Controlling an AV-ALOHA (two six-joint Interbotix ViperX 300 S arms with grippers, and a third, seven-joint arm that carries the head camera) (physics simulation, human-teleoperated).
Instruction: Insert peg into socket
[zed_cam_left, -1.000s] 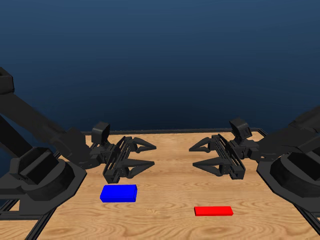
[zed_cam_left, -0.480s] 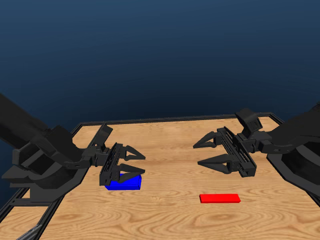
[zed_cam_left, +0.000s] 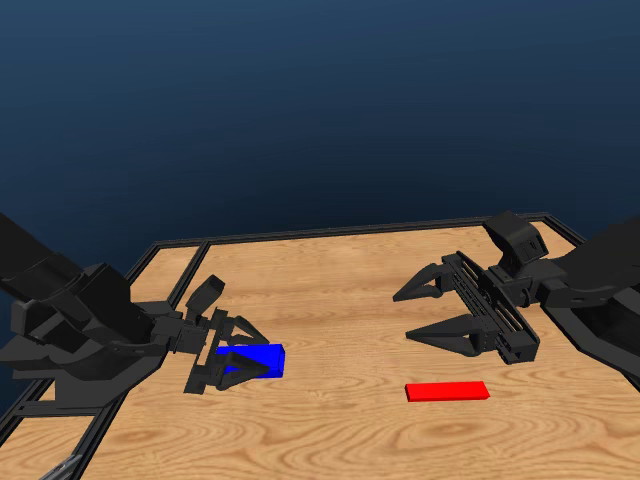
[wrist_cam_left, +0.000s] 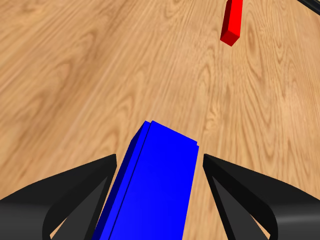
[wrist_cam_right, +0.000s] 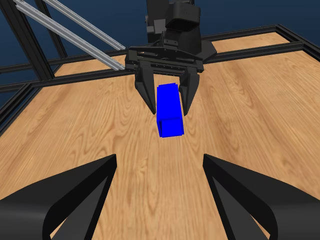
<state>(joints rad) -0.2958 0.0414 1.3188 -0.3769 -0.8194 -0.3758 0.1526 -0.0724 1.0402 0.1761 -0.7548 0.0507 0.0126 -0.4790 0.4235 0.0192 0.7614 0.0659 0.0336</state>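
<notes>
The blue socket (zed_cam_left: 275, 353) lies flat on the wooden table at the left. My left gripper (zed_cam_left: 257, 353) is low over it and open, one jaw on each side. The left wrist view shows the socket (wrist_cam_left: 155, 190) between the jaws of the left gripper (wrist_cam_left: 159, 159), with a narrow gap on each side. The red peg (zed_cam_left: 447, 391) lies flat on the table at the right, untouched, and also shows as the peg (wrist_cam_left: 232, 20) in that wrist view. My right gripper (zed_cam_left: 403, 317) hangs open above the table, behind the peg, with nothing in it. The right wrist view looks across at the socket (wrist_cam_right: 169, 112) between the left gripper's jaws.
A black frame (zed_cam_left: 330, 233) borders the table along its back and sides. The left arm's base (zed_cam_left: 70, 340) and the right arm's body (zed_cam_left: 600, 300) stand at the table's two ends. Bare wood lies between socket and peg.
The left gripper has dropped and reached forward so its jaws now straddle the socket. The right gripper has tilted slightly. The head camera has shifted; socket and peg lie where they were.
</notes>
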